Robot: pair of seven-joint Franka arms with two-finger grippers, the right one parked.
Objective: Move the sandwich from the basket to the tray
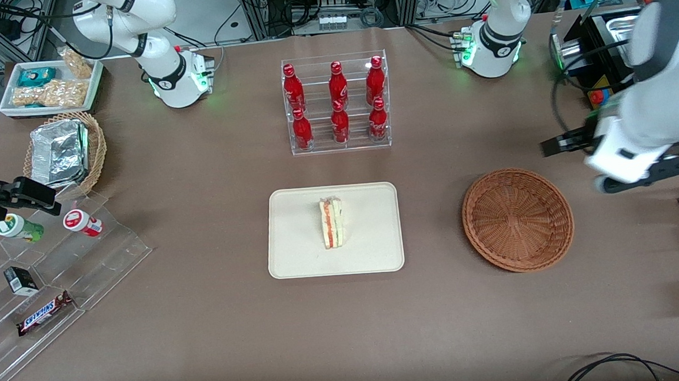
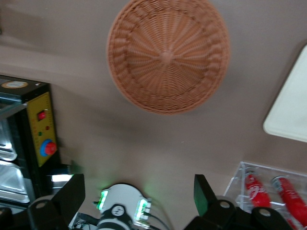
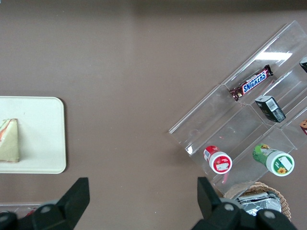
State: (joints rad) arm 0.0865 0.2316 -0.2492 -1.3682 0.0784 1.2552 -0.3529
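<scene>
- Sandwich [image 1: 332, 223] stands on edge mid-tray [image 1: 296, 258], well apart from tool [image 2: 136, 199]; placement looks done.
- Tool spread wide, empty, raised off worktop [image 1: 206, 316], basket [image 1: 517, 219] near, below it.
- Risk: sandwich may tip over if worktop is bumped.

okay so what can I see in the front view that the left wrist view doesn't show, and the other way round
Of these two, only the front view shows the sandwich lying on the tray, the Snickers bar on the clear stand and the foil containers.

Only the left wrist view shows the yellow button panel up close, and the open, empty claw from directly above.

Both show the empty basket, part of the tray, and red bottles in the clear rack. In the front view the claw hangs beside the basket.
</scene>
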